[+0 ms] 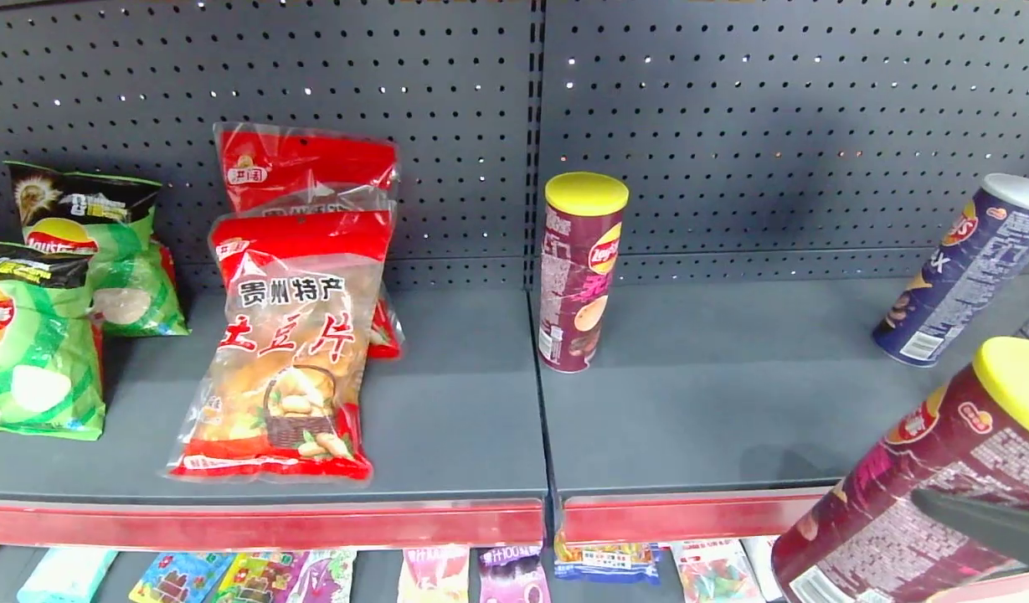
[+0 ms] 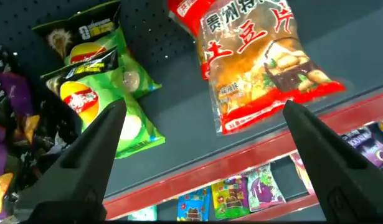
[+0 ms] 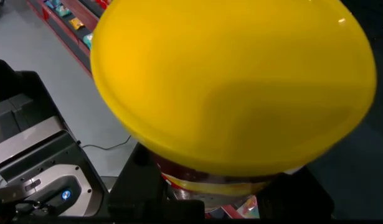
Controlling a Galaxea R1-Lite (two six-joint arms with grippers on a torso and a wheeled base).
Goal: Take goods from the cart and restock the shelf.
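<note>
Where the right fingers sat: one dark finger [image 1: 979, 517] lay on the side of the held can [image 1: 916, 486]; the right gripper [image 3: 222, 190] was clamped round its body under the yellow lid [image 3: 235, 81].
Held can: maroon and tilted, lid end up and to the right, crossing the right end of the red rail [image 1: 263, 523].
Left fingers: two dark fingers [image 2: 85, 162] stood wide apart with nothing between them.
Left gripper [image 2: 203, 162]: it faced the shelf's left front edge, with the green bags [image 2: 91, 99] and a red bag [image 2: 266, 68] beyond it.
Second can [image 1: 579, 272]: maroon with a yellow lid, upright on the shelf, just right of the seam between the boards.
Blue can [image 1: 958, 268]: it leaned at the far right.
Red bags: two stood one behind the other, left of the seam.
Green bags: two at the far left, one behind the other.
Below the rail: a row of small bright packets [image 1: 514, 574].
</note>
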